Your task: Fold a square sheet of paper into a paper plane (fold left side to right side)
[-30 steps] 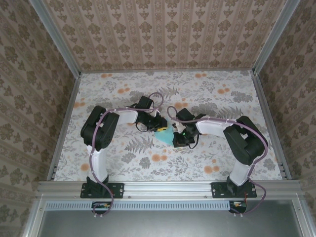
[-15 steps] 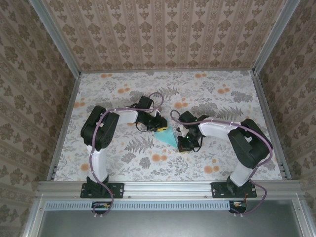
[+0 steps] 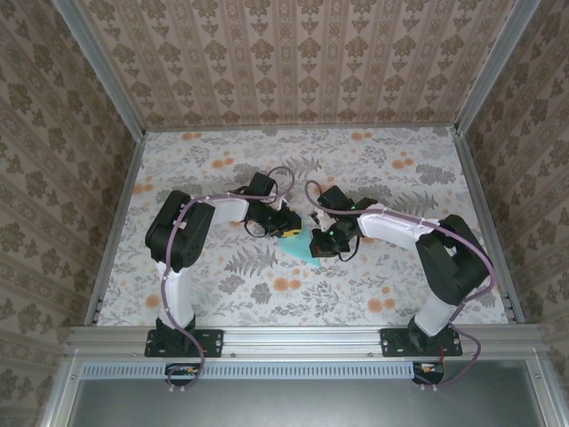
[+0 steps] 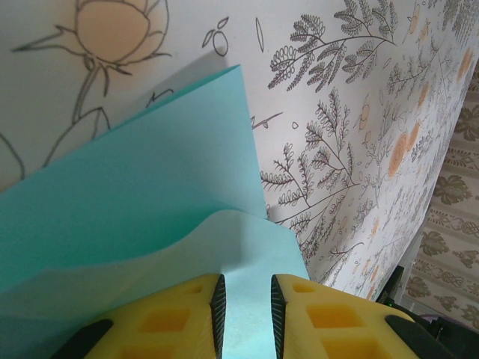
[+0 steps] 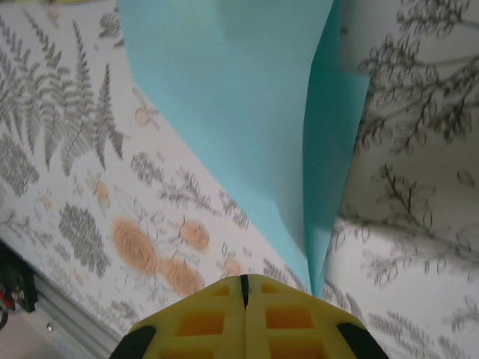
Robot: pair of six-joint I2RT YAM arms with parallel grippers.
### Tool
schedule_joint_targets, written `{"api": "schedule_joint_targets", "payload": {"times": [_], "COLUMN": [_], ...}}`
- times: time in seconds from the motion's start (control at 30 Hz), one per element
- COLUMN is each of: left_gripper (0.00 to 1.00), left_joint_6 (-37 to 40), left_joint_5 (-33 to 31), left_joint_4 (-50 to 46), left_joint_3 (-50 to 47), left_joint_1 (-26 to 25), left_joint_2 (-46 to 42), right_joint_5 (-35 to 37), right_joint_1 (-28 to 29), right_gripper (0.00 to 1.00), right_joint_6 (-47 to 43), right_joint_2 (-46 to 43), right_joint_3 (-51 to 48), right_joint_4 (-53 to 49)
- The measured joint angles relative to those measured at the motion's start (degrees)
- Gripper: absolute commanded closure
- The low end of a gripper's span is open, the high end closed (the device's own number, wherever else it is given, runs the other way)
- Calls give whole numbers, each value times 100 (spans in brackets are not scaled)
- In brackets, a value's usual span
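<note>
Paper sits mid-counter: the thin, light-turquoise square sheet of paper, partly folded over itself, lies on the fern-and-flower patterned counter between the two arms' tips. With its yellow fingers slightly spread, the left claw is tips-down at the sheet, and a raised, curved flap shows in the narrow gap. On the right claw the pads are pressed together. The sheet's standing fold runs down to a point just at its finger; whether it is nipped there I cannot tell.

Turquoise paper between left arm, right arm
</note>
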Motion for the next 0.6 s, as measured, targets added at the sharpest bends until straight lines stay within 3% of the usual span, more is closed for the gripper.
{"api": "schedule_joint_targets", "payload": {"times": [0.27, 0.6], "left_gripper": [74, 71], "left_joint_6": [0, 109], "left_joint_5": [-2, -76], "left_joint_4": [-15, -149], "left_joint_3": [9, 52], "left_joint_1": [0, 0], "left_joint_2": [2, -44], "right_joint_5": [153, 341], "right_joint_1": [-17, -22], "right_gripper": [99, 100], "right_joint_6": [133, 140], "right_joint_2": [549, 632], "right_joint_3": [66, 63], "right_joint_4": [315, 326]}}
